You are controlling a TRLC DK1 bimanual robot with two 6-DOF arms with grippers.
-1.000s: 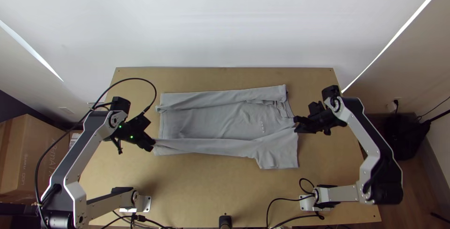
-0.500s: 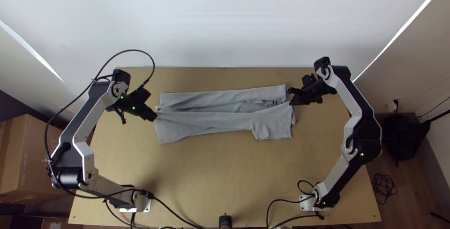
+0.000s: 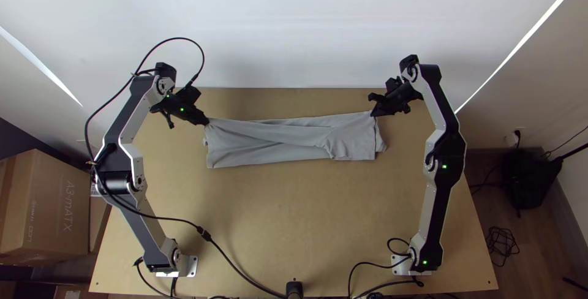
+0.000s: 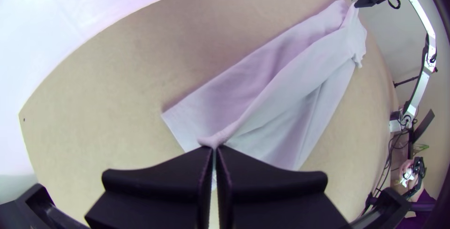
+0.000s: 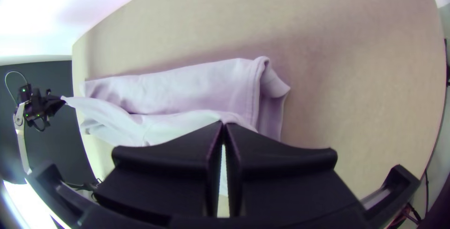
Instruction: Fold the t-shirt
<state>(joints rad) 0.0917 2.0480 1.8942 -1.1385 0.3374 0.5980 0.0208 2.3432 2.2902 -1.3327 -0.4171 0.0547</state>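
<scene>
Grey T-shirt [image 3: 275,146], a creased strip; left gripper [image 3: 206,122] and right gripper [image 3: 373,114], jaws pinching its upper layer; pinched cloth hidden.

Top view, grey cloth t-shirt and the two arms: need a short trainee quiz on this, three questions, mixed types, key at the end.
1. True or false: the left gripper and the right gripper, both with wide flat black fingers, each pinch the grey cloth t-shirt.

2. How does the t-shirt lie?
A) crumpled into a round ball
B) in a long, narrow strip with layers overlapping
C) opened out flat with both sleeves spread

3. Fill in near or far: seen from the arms' bases, the t-shirt lies closer to the ____ edge of the light wooden table.

Key: 1 true; 2 B; 3 far
</scene>
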